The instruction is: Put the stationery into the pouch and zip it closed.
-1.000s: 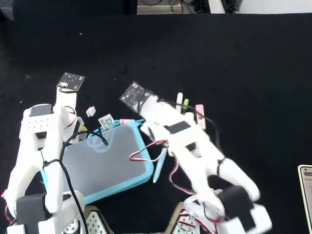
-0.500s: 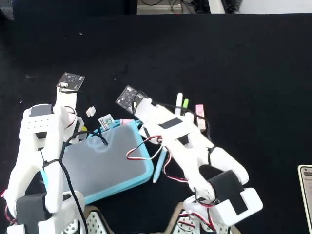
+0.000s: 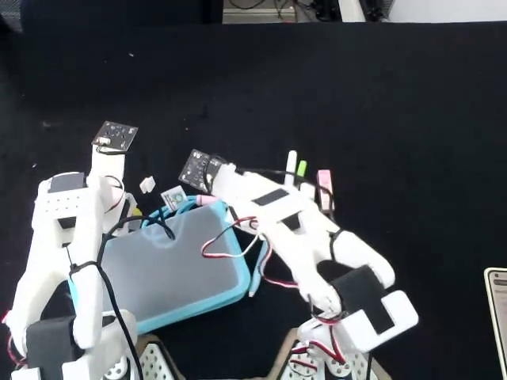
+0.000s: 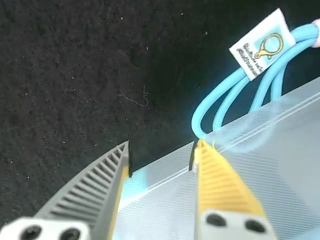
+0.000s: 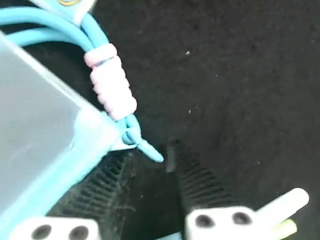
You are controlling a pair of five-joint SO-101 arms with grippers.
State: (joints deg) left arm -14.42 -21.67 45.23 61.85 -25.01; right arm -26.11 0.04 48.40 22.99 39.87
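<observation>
Blue-trimmed clear pouch (image 3: 170, 261) is on the black tabletop (image 3: 396, 95), and as far as I can tell the job has barely started. Nothing shows through the clear side, so I'd say the pouch is empty.

The left end effector (image 4: 160, 152) has its jaws partly apart, straddling the pouch's edge at a corner. The edge runs right between them, but I don't see it pinched. The blue cord loop (image 4: 225, 100) with its white tag (image 4: 261, 44) sits just ahead of it.

The right end effector (image 5: 150, 149) is at the next corner along. Its jaws have a narrow gap, and the tip of the blue zip pull cord (image 5: 145, 147) pokes in between the fingertips. It's not clamped from what I can see. The pink bead (image 5: 111, 82) on that cord is just ahead of the jaws.

Stationery is all outside the pouch:
- white marker (image 3: 291, 165), green marker (image 3: 301, 170) and a pink item (image 3: 325, 186) lie together on the far side of the right arm, near the right end effector
- blue pen (image 3: 253, 286) lies just beside the pouch, behind the right end effector under that arm

Can't tell whether the zip is open or closed. My guess is this is the get-the-pouch-open step, so loading and zipping are both left to do.
</observation>
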